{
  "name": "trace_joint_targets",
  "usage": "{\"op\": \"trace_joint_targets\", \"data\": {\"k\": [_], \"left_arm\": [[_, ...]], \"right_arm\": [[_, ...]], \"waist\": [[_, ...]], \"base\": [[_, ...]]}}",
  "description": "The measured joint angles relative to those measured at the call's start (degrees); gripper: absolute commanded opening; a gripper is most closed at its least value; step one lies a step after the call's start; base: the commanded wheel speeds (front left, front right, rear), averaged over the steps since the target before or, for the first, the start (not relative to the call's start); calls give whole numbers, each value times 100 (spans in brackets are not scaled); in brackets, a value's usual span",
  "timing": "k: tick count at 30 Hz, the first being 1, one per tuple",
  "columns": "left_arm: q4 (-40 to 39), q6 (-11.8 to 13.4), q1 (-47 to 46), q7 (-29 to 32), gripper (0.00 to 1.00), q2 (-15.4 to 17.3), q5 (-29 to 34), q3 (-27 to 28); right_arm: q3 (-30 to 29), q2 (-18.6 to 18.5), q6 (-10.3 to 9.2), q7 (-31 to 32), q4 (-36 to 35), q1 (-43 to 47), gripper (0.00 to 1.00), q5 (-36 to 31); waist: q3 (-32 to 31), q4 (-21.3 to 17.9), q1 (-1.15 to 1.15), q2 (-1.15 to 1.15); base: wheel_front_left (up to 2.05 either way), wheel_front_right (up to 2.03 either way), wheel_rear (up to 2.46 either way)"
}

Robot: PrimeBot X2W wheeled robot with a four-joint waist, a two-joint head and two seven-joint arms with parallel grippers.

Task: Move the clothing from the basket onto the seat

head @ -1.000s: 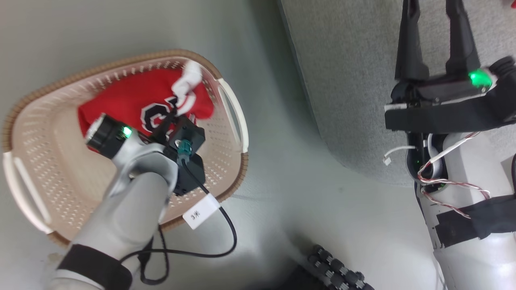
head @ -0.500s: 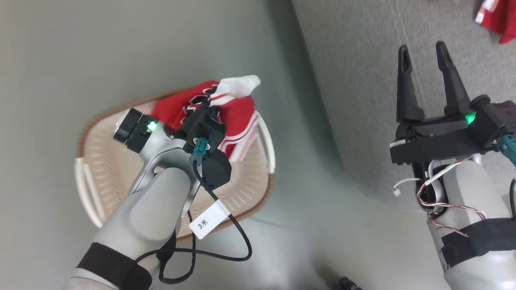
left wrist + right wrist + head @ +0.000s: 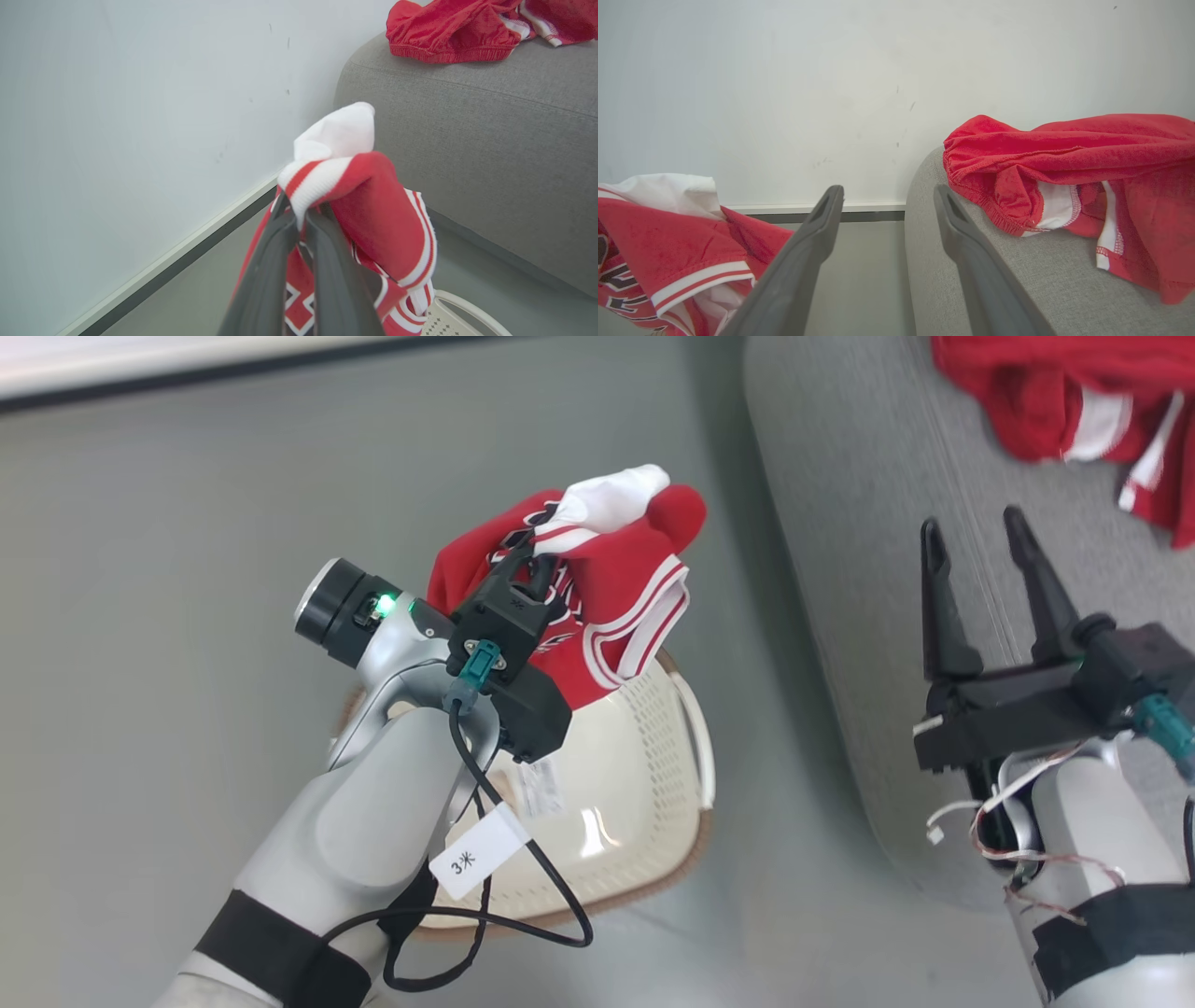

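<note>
My left gripper [image 3: 534,553] is shut on the red jersey [image 3: 611,593], which hangs bunched above the cream basket [image 3: 653,775]. In the left wrist view the closed gripper [image 3: 299,214] pinches the jersey [image 3: 373,200] by its white-trimmed edge, dark lettering showing below. The second red garment [image 3: 1074,392], with white stripe trim, lies on the grey sofa [image 3: 868,523] at the upper right. My right gripper [image 3: 971,537] is open over the sofa's edge, holding nothing. The right wrist view has that gripper [image 3: 887,198] between the jersey [image 3: 658,233] on the left and the striped garment [image 3: 1064,163] on the sofa [image 3: 1017,280].
Grey floor [image 3: 187,569] surrounds the basket, with a white wall and dark skirting [image 3: 187,373] at the top. A black cable with a white tag [image 3: 481,854] hangs from my left wrist over the basket. The basket's inside looks bare.
My left gripper has lifted the jersey up out of the basket and toward the sofa. The head camera has tilted up, bringing the striped garment on the sofa into view.
</note>
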Motion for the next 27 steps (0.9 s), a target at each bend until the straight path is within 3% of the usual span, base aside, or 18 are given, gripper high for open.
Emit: {"op": "trace_joint_targets", "data": {"k": [17,27], "left_arm": [[-428,-272,261,-30,0,-36,-394,11],[-497,-452,805,-23,0,-38,-672,12]], "right_arm": [[140,57,29,0,159,637,100,-93],[464,169,204,1,420,1034,100,-96]], "waist": [[-1422,674,0,0],[-2409,980,0,0]], "base": [[0,0,0],[0,0,0]]}}
